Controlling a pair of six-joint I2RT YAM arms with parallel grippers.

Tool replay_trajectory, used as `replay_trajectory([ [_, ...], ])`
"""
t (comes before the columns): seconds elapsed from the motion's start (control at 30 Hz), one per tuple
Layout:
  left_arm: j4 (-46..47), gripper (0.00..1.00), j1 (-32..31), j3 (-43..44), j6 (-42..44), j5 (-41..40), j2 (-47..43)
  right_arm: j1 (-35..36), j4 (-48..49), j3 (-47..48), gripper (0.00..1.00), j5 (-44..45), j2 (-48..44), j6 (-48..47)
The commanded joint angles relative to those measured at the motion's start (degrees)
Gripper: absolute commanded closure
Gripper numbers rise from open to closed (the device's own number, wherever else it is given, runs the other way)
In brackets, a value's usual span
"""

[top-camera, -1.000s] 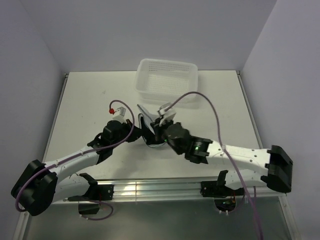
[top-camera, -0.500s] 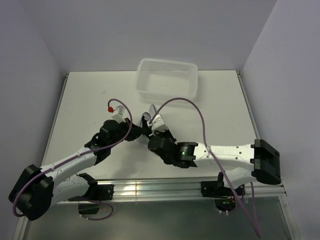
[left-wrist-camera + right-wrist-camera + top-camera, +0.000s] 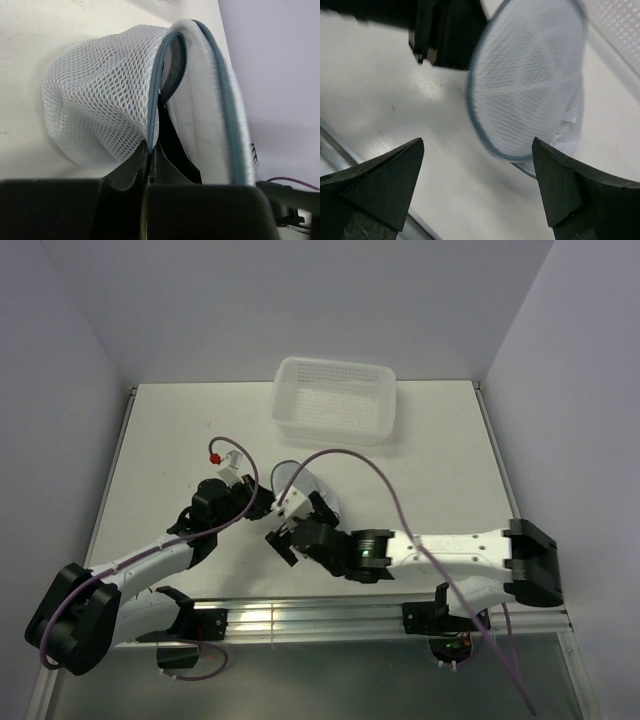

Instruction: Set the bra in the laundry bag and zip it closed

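Note:
The laundry bag (image 3: 298, 483) is a round white mesh pod lying mid-table, its two halves gaping apart. In the left wrist view the bag (image 3: 100, 100) shows a grey-blue zipper rim, and my left gripper (image 3: 150, 147) is shut on that rim. A black mass, probably the bra (image 3: 175, 150), sits in the gap between the halves. From above, my left gripper (image 3: 262, 508) is at the bag's left side. My right gripper (image 3: 283, 540) hangs open just near of the bag, holding nothing. In the right wrist view its wide-apart fingers (image 3: 478, 145) frame bare table below the bag's lid (image 3: 530, 85).
A white perforated plastic basket (image 3: 335, 400) stands at the back of the table, also seen at the top right of the right wrist view (image 3: 615, 25). A metal rail (image 3: 300, 618) runs along the near edge.
My right gripper has opened and pulled back from the bag toward the near left. The left gripper keeps its hold on the rim and has barely moved.

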Motion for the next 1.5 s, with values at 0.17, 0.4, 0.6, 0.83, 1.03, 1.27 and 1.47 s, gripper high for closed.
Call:
replay_trajectory([
  [0.17, 4.8, 1.0, 2.0, -0.18, 2.42, 4.45, -0.55, -15.18, 4.97, -8.71, 0.19, -25.18, -22.79, 8.24],
  [0.4, 3.4, 1.0, 2.27, 1.4, 3.31, 5.33, 0.68, -30.48, 6.12, -3.97, 0.71, -28.89, -9.18, 15.18],
  [0.6, 5.33, 1.0, 2.88, 1.67, 2.87, 7.62, 2.44, -33.92, 8.92, -4.41, 0.67, -34.61, -3.2, 19.23],
  [0.83, 4.8, 1.0, 2.97, 1.23, 2.87, 7.27, 1.39, -35.15, 10.69, -4.24, 0.67, -36.0, 1.1, 20.12],
  [1.03, 4.71, 1.0, 2.97, 1.23, 2.87, 7.36, 1.47, -35.42, 10.52, -5.55, 0.68, -33.72, 1.11, 20.73],
  [1.27, 4.63, 1.0, 2.88, 1.4, 2.87, 7.44, 1.47, -35.33, 10.52, -6.52, 0.68, -34.96, 1.2, 21.79],
  [1.47, 5.07, 1.0, 2.97, 1.4, 2.69, 7.71, 1.91, -35.42, 10.78, -7.57, 0.57, -31.18, 0.76, 21.26],
])
